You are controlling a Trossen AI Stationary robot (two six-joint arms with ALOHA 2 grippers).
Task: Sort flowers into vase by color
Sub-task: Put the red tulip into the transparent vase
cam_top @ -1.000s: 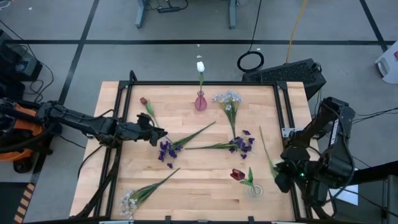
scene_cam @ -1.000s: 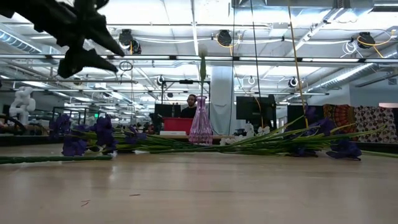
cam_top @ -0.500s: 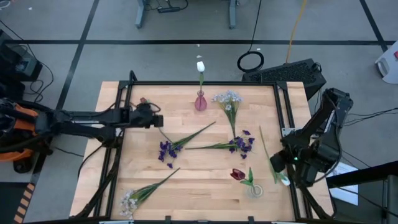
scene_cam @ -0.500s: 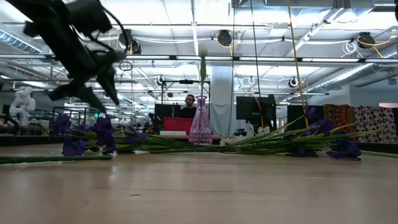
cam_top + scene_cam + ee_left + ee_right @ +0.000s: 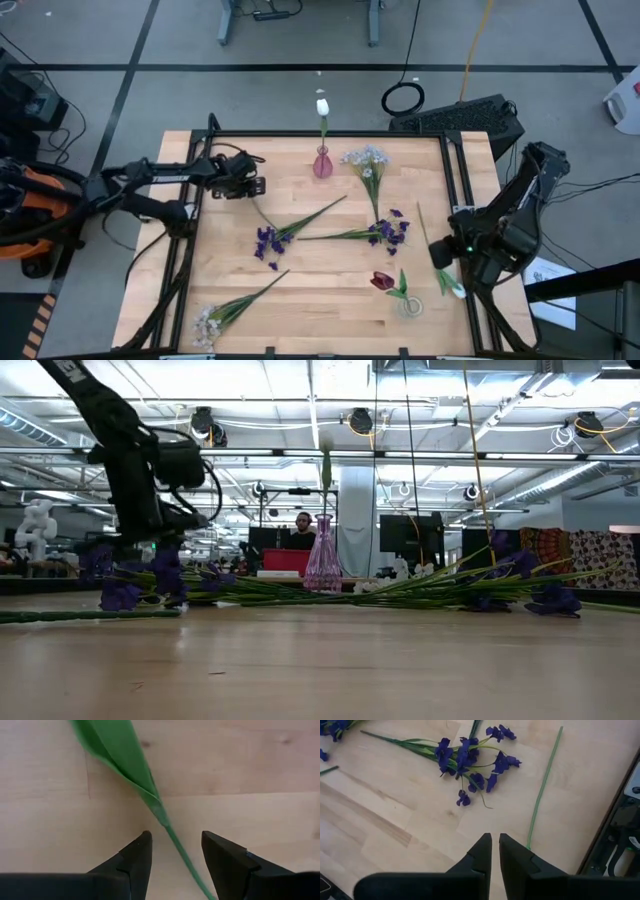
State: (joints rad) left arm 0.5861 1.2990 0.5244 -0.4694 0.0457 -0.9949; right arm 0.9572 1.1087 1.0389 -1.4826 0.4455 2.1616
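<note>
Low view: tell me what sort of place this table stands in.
Probably a large open lab or workshop. Behind the wooden table run exposed ceiling rails with hanging cables and strip lighting, and a person sits at a far desk among monitors. Pink vase stands in front.

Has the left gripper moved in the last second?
Yes. The left gripper swung toward the table's far edge, nearer the pink vase, and now straddles a green stem.

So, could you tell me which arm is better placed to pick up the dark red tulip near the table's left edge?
The left. Its open left gripper already straddles the tulip's stem, right over the flower. The right gripper sits nearly shut at the opposite edge, by the purple flowers.
</note>
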